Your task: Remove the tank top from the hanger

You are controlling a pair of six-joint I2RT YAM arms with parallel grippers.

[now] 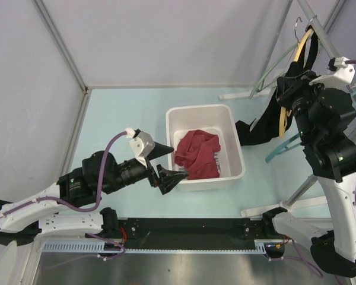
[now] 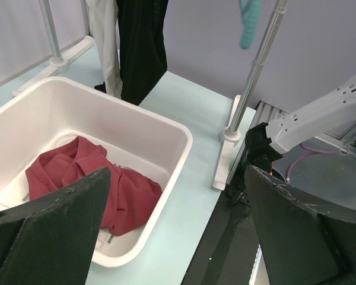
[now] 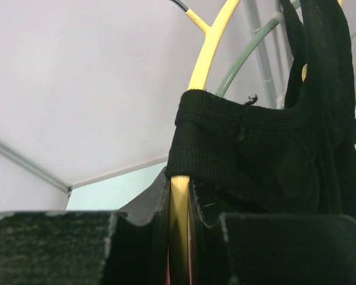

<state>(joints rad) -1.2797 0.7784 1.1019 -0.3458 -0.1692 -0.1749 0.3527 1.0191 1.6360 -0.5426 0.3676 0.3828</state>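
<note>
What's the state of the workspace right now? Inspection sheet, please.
Surface: pale teal table, no spills seen.
Job's things: black tank top on the yellow hanger, hanging from the rack.
Clutter: white bin holding a red garment; teal hanger on the rack.
Grippers: left gripper open, beside the bin; right gripper shut on the yellow hanger, just under the top's strap.
Cables: purple cable looping over the left arm, apart from the bin.
Surroundings: plain grey walls; nothing else seen.

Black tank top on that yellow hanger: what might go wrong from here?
The right gripper pinches the yellow plastic hanger where the black tank top drapes it, so pulling might drag the hanger off the metal rack. The left gripper hangs open by the white plastic bin, too far to help.
</note>
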